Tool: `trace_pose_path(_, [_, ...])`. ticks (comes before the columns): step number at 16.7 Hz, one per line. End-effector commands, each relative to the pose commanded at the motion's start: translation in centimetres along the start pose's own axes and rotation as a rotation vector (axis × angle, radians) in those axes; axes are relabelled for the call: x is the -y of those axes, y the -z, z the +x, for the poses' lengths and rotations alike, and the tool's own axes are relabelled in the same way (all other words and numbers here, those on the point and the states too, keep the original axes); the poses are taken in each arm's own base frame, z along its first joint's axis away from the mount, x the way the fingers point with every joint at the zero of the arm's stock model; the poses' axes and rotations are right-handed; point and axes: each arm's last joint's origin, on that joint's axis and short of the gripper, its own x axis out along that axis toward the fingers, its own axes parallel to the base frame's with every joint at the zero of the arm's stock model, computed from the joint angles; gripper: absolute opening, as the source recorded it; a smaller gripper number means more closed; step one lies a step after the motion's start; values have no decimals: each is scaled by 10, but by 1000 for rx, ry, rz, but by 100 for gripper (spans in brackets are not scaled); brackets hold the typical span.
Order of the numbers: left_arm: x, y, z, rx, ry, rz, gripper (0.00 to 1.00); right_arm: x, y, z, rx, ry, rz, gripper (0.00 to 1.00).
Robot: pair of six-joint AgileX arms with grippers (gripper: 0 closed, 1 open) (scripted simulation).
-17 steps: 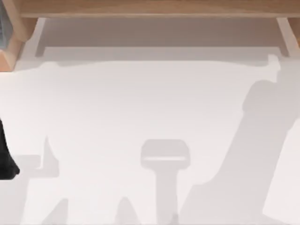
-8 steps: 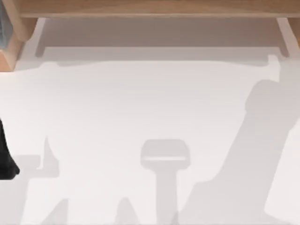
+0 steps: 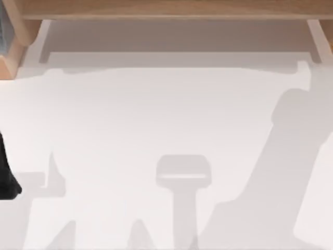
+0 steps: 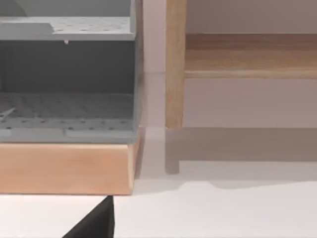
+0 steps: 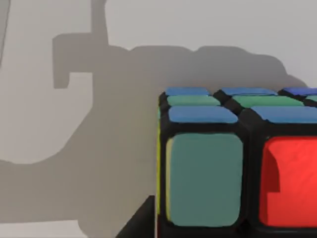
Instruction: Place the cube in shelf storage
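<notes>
The cube (image 5: 237, 163) is very close in the right wrist view, black-framed with teal, red, blue and green stickers and a yellow side. My right gripper (image 5: 143, 220) holds it, one dark finger lying against its yellow side, with shadowed white table behind. The shelf storage (image 3: 166, 9) runs along the far edge in the top view: a long light-brown board and wooden posts, with shadowed table below. Its post (image 4: 175, 64) and board also appear in the left wrist view. My left arm (image 3: 6, 177) is parked at the table's left edge, with a dark part of its gripper (image 4: 96, 223) showing.
A grey perforated bin (image 4: 67, 74) on a wooden base (image 4: 64, 168) stands left of the shelf, also seen at the far left corner (image 3: 6, 36). Arm shadows lie across the white table (image 3: 156, 114).
The right arm's shadow on the table has shifted slightly to the right. The left arm has stayed still.
</notes>
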Motion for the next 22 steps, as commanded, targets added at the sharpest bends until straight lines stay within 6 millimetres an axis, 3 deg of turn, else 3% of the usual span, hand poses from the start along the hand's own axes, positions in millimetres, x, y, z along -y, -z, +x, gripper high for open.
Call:
trace_pose_path(10, [0,0,0,0,0,0,100,2,1,-1,2,1,3,0])
trace_pose_path(14, [0,0,0,0,0,0,100,7,6,2,35,-29,-84,0])
trace_pose_path(18, [0,0,0,0,0,0,100,16,14,-10,75,-36,-173,0])
trace_pose_path(22, [0,0,0,0,0,0,100,16,13,-16,39,-36,-146,0])
